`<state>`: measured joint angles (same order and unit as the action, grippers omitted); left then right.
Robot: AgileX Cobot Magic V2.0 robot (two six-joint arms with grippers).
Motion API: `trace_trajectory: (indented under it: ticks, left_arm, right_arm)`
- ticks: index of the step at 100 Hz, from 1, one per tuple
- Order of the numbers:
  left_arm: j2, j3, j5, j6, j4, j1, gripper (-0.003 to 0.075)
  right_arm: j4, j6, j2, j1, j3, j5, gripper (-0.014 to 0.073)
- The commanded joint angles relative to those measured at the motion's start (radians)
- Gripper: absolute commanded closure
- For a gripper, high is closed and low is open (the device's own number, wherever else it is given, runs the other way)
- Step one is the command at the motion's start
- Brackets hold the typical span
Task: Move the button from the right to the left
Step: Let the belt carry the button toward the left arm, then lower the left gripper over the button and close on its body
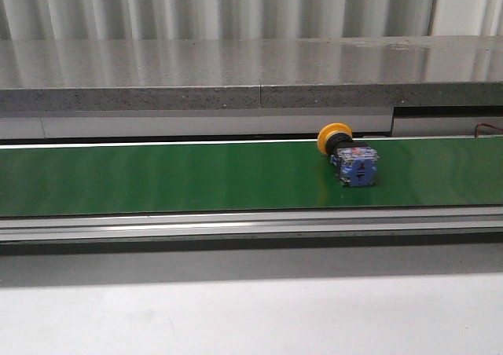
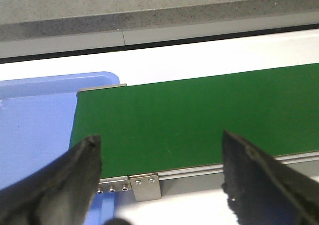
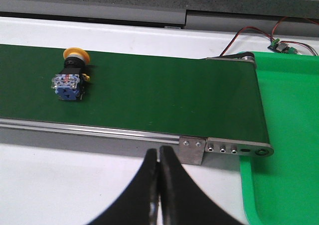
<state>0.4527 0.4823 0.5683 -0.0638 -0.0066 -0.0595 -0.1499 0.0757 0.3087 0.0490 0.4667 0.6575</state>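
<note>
Button [image 1: 348, 155] lies on its side on the green conveyor belt [image 1: 157, 178], yellow cap toward the far edge and blue contact block toward the near edge, right of the belt's middle in the front view. From the right gripper [image 3: 159, 158], whose fingers are pressed together with nothing between them, the button sits well ahead and off to the side, while the green tray [image 3: 286, 135] at the belt's end lies on the gripper's other side. The left gripper [image 2: 159, 165] hangs released, fingers spread wide over the opposite end of the belt, with the blue tray [image 2: 35, 125] just beyond that end; no button is between or near its fingers. The likely trouble lies in the catch: if the belt carries the button toward the left gripper, a late closing could let it tip off the end into the blue tray, and its round cap could make it roll or turn askew, so the fingers meet a corner rather than flat sides.
</note>
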Motion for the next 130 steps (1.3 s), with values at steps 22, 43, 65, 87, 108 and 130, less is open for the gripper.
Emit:
trace_trajectory:
  ticks: [22, 43, 65, 87, 108, 130]
  left_arm:
    - [0.059, 0.068, -0.092, 0.009, -0.082, 0.0, 0.0158]
    - [0.237, 0.184, 0.01, 0.005, -0.206, -0.002, 0.0158]
    - [0.45, 0.298, 0.104, -0.127, -0.393, -0.002, 0.0158]
    - [0.661, 0.429, 0.149, -0.124, -0.412, -0.11, 0.0188]
    - [0.848, 0.563, 0.149, -0.059, -0.412, -0.252, 0.02]
    - [1.032, 0.712, 0.149, 0.011, -0.416, -0.383, 0.02]
  right_arm:
    - [-0.003, 0.011, 0.006, 0.0, 0.022, -0.075, 0.066]
    - [-0.003, 0.011, 0.006, 0.0, 0.022, -0.075, 0.066]
    - [-0.003, 0.011, 0.006, 0.0, 0.022, -0.075, 0.066]
    - [-0.003, 0.011, 0.006, 0.0, 0.022, -0.075, 0.066]
    - [-0.003, 0.011, 0.006, 0.0, 0.022, -0.075, 0.066]
    - [-0.003, 0.011, 0.006, 0.0, 0.022, -0.076, 0.066]
